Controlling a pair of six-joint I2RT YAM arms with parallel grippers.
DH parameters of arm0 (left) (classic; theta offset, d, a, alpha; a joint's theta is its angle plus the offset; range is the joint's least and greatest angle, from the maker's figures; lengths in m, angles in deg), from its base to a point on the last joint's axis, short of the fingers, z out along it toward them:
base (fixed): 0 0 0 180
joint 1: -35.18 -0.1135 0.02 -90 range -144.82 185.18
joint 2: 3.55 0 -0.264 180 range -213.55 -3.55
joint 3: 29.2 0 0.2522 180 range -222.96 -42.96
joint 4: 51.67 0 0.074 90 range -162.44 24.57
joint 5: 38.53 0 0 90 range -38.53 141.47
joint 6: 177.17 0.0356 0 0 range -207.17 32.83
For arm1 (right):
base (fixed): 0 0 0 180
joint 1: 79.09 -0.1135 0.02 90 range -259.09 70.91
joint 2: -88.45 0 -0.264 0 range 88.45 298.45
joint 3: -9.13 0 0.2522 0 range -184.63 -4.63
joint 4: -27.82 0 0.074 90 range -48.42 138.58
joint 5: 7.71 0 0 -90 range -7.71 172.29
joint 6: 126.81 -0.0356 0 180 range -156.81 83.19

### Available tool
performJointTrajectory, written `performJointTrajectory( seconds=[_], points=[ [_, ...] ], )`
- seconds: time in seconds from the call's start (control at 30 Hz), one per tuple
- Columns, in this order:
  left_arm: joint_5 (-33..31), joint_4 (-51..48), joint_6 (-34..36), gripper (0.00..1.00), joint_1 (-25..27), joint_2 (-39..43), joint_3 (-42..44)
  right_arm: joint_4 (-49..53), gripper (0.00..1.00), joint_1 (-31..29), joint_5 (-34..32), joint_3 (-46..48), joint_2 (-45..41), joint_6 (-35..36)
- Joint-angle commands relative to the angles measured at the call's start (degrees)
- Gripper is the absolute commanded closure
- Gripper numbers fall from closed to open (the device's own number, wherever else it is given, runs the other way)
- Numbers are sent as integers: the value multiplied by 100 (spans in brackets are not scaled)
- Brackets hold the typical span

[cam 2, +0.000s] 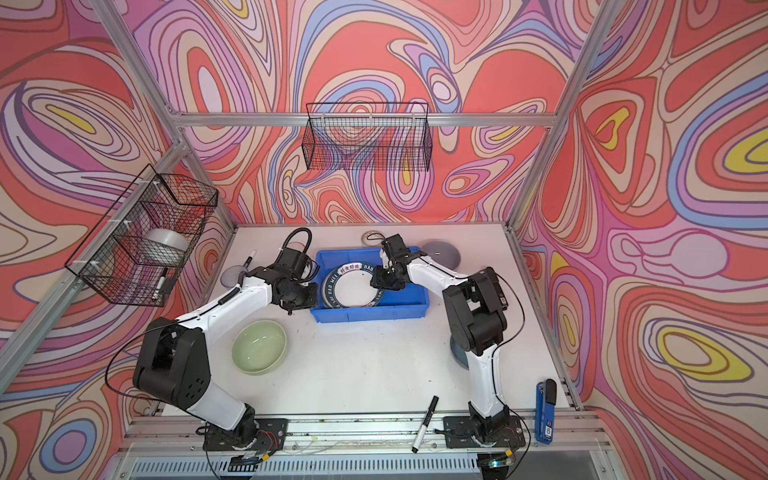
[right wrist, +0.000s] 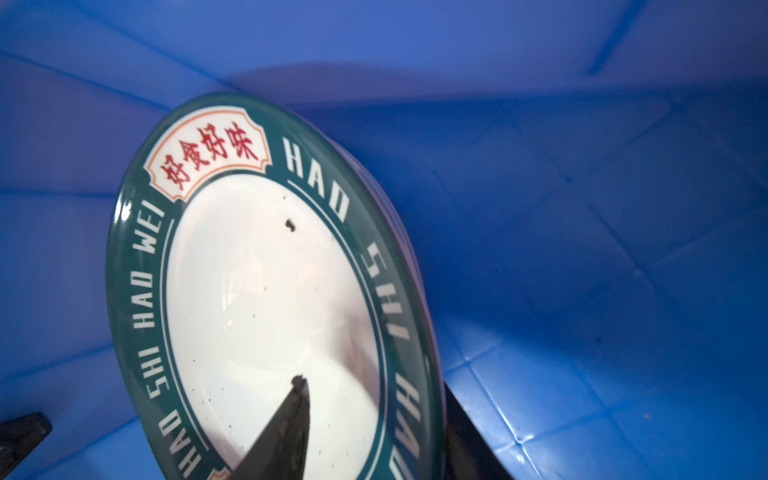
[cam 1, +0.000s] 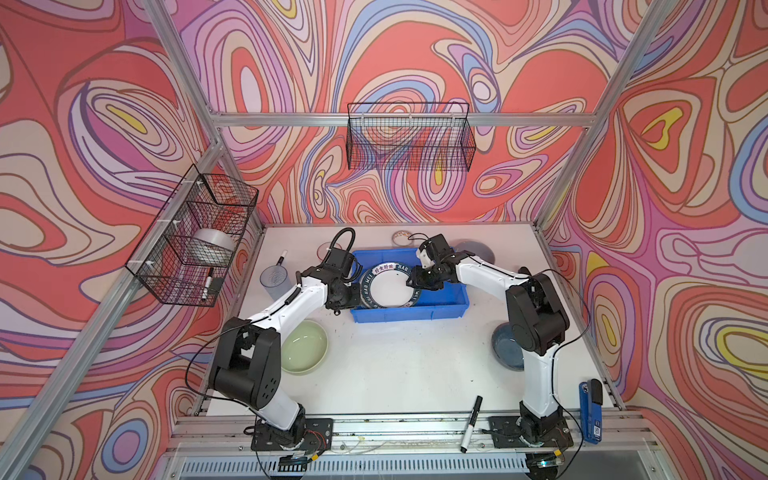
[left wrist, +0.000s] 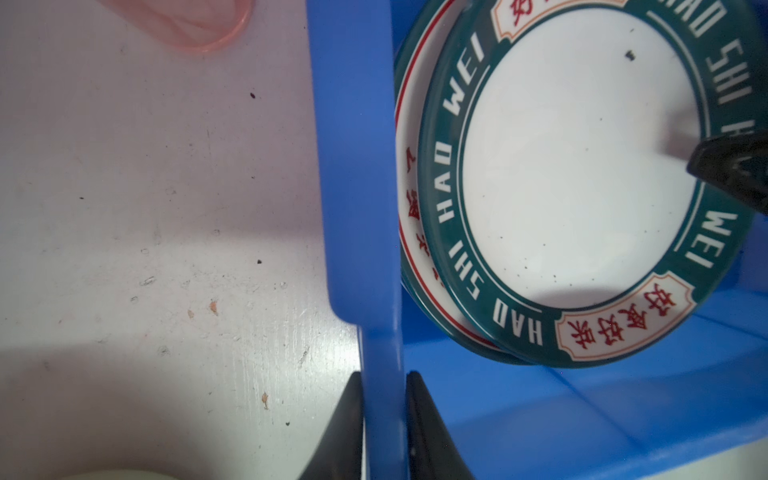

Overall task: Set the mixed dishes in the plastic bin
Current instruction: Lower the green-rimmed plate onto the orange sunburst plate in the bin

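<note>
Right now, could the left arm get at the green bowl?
Probably, but not at once: the left end effector is shut on the bin wall and must let go first. The bowl lies uncovered on the table, beside that arm.

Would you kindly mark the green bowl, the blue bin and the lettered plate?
green bowl (cam 1: pixel 306 347): top view, inner floor.
blue bin (cam 1: pixel 409 315): top view, front wall.
lettered plate (cam 1: pixel 386 291): top view, white centre.

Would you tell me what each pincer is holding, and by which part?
Left pincer clamps the blue bin's side wall. Right pincer straddles the top plate's rim, jaws apart, apparently holding nothing.
</note>
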Motion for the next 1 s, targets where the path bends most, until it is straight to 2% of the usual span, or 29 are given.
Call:
performJointTrajectory(
  seconds=[0.0,0.27,0.4,0.97],
  points=[
    [129,51,63,78,-1,179,-14,317,51,-131,-273,-252,156,180],
    [97,15,116,78,-3,179,-27,727,40,-167,-859,-475,132,296],
    [64,2,142,78,-8,179,-36,846,40,-167,-1018,-500,78,357],
    [153,-108,228,79,-17,170,-168,819,39,-369,-515,-689,455,357]
  ],
)
